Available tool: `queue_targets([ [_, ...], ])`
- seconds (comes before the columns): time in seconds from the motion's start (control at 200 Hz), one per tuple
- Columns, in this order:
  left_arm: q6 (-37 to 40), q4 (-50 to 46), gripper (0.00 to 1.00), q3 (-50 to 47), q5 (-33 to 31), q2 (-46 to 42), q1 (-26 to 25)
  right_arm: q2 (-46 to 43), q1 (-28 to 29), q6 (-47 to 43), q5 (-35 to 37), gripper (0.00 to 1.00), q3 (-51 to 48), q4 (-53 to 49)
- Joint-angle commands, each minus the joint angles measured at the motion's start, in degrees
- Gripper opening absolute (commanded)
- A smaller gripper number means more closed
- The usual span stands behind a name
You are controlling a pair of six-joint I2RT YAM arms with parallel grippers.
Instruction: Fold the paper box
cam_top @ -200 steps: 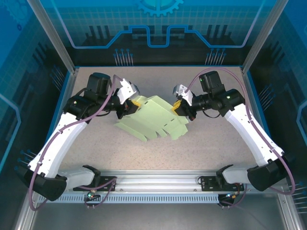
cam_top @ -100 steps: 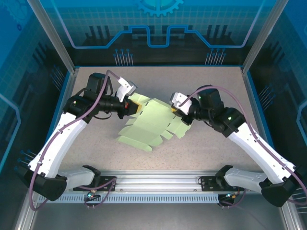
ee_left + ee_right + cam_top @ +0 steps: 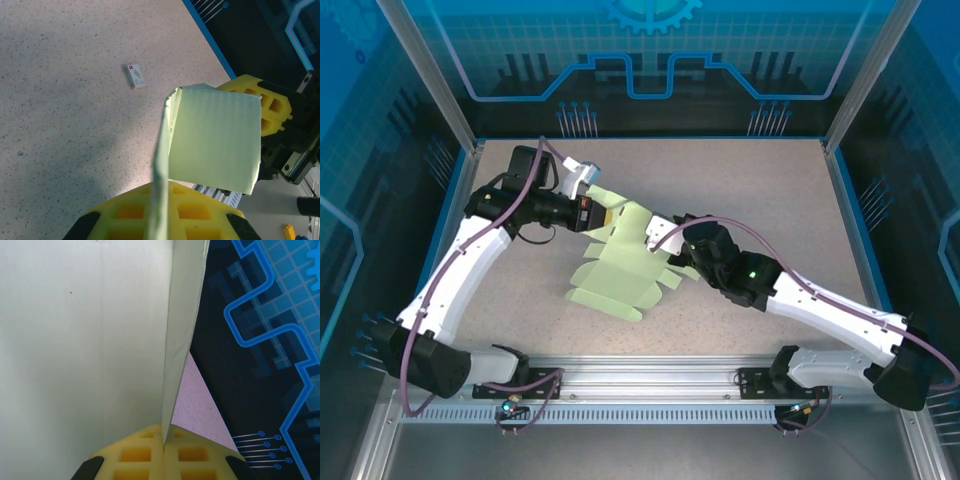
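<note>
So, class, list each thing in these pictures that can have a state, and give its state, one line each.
paper box: open die-cut sheet, not yet a box, far edge held up, near edge seemingly down on the table.
left hand: shut on the paper box.
right hand: shut on the paper box.
small printed tag: lying flat on the table, untouched.

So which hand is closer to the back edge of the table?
Left. The left hand grips the far corner of the paper box, nearer the back edge. The right hand pinches the sheet's right side, farther toward the front.
</note>
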Motion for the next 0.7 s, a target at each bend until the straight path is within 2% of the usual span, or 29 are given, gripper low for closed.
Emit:
queue_targets([
  [0.0,-3.8,6.0,0.0,0.9,3.3,0.0,0.5,0.3,0.7,1.7,-0.2,0.0,-0.3,-1.4],
  [0.07,-5.4,8.0,0.0,-0.7,2.2,0.0,0.8,-0.3,-2.0,6.5,-7.5,0.0,1.6,-7.3],
  [0.105,-6.2,9.1,0.07,-1.6,1.1,0.0,0.9,-0.5,-3.9,9.3,-12.5,0.0,3.1,-10.6],
  [0.175,-8.5,11.7,0.11,-4.0,-1.3,0.0,0.9,-0.1,-8.2,14.2,-23.0,0.0,5.2,-17.6],
  [0.21,-10.1,13.4,0.17,-5.5,-2.6,0.0,0.9,0.6,-9.9,16.0,-26.7,0.0,5.7,-20.0],
  [0.31,-13.7,17.5,0.23,-9.8,-7.1,0.0,0.9,4.3,-14.3,20.5,-35.8,0.0,7.0,-25.7],
  [0.54,-18.2,22.0,0.42,-16.0,-21.9,-2.7,0.9,13.7,-21.0,25.6,-42.4,0.0,8.3,-28.8],
  [0.63,-19.2,24.6,0.44,-19.3,-23.8,-5.5,0.4,17.1,-23.2,26.4,-44.2,0.0,10.7,-29.4],
  [0.695,-19.2,27.3,0.46,-22.4,-25.2,-7.7,-2.3,19.8,-24.4,26.6,-43.3,0.0,12.9,-30.5],
])
